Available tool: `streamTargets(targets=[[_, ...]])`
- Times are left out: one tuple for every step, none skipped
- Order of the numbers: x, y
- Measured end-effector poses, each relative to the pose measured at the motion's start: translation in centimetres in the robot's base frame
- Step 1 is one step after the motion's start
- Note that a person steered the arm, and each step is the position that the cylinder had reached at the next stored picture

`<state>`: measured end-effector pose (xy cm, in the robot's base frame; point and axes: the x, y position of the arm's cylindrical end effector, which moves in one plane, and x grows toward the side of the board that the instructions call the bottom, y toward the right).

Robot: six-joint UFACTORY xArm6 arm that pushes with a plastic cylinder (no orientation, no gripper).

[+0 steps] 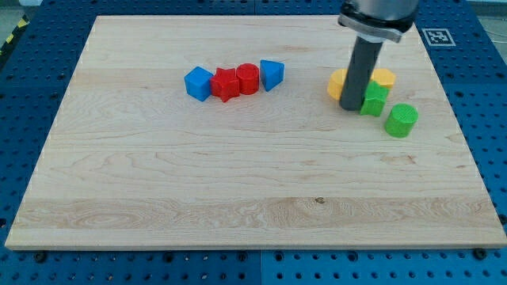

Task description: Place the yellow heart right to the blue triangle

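Note:
The blue triangle (271, 74) lies at the right end of a row at the view's upper middle. To its left sit a red cylinder (248, 78), a red star (226, 84) and a blue cube (198, 83). Two yellow blocks show at the upper right, partly hidden by the rod: one (338, 82) to the rod's left, one (383, 77) to its right. I cannot tell which is the heart. My tip (351, 107) stands between them, touching or nearly touching the left yellow block and a green block (375, 100).
A green cylinder (402, 119) lies right of and below the green block. The wooden board (238, 198) sits on a blue perforated table. A marker tag (435, 36) is at the upper right, off the board.

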<state>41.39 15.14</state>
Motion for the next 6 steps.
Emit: streamTargets(targets=[[-0.4, 1.4], [-1.5, 2.4], [-3.1, 2.3], [-2.9, -1.8], [-2.9, -2.3], [-1.9, -2.3]])
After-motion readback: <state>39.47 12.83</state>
